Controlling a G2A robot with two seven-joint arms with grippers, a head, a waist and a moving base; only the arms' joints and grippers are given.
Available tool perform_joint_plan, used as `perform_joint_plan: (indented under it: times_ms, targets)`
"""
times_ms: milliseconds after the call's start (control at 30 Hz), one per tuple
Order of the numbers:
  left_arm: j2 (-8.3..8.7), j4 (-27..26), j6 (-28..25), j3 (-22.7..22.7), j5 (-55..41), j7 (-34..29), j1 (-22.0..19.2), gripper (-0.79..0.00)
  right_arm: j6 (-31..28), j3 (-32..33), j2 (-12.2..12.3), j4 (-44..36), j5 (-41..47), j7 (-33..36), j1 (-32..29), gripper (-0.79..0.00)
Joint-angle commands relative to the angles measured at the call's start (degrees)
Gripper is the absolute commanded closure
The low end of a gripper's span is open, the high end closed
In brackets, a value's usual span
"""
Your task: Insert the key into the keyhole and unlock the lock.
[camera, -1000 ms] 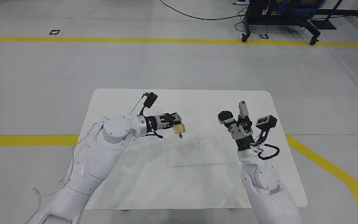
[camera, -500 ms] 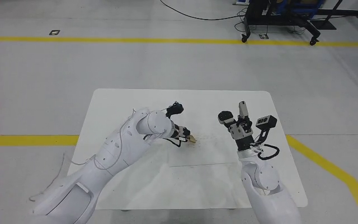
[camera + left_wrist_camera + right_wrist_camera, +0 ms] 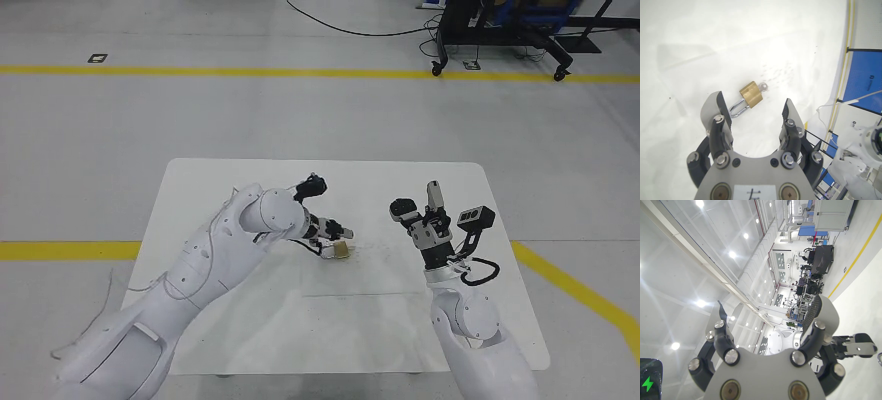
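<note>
Much bare table [image 3: 400,310] surrounds the lock [image 3: 751,94], lying flat near the centre, well inside every edge (key [image 3: 762,87] in its keyhole). Left gripper [image 3: 333,237] hovers just beside it, spread wide, holding nothing; right gripper [image 3: 769,299] is raised, spread, empty.

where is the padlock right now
In the top view the brass padlock lies flat near the middle of the white table, just ahead of the open left gripper, a silver key in its base.
</note>
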Motion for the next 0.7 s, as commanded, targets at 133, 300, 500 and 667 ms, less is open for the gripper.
perform_joint_plan:
  times_ms: [133, 300, 500, 667]
  targets:
    - [3.87, -8.3, -9.23, -11.53, 2.15, 7.49, 6.17, -0.785, 0.0, 0.0, 0.0, 0.0, 0.0, 0.0, 0.0, -0.785]
    - [6.84, -18.64, -16.43, -22.2, 6.01, 14.88, 13.31, -0.785, 0.0, 0.0, 0.0, 0.0, 0.0, 0.0, 0.0, -0.785]
    - [8.9, -29.66, -21.88, -30.88, 13.46, 21.73, 21.05, -0.785, 0.0, 0.0, 0.0, 0.0, 0.0, 0.0, 0.0, -0.785]
    - [9.09, -30.74, -22.28, -31.61, 14.99, 22.38, 21.96, -0.785, 0.0, 0.0, 0.0, 0.0, 0.0, 0.0, 0.0, -0.785]
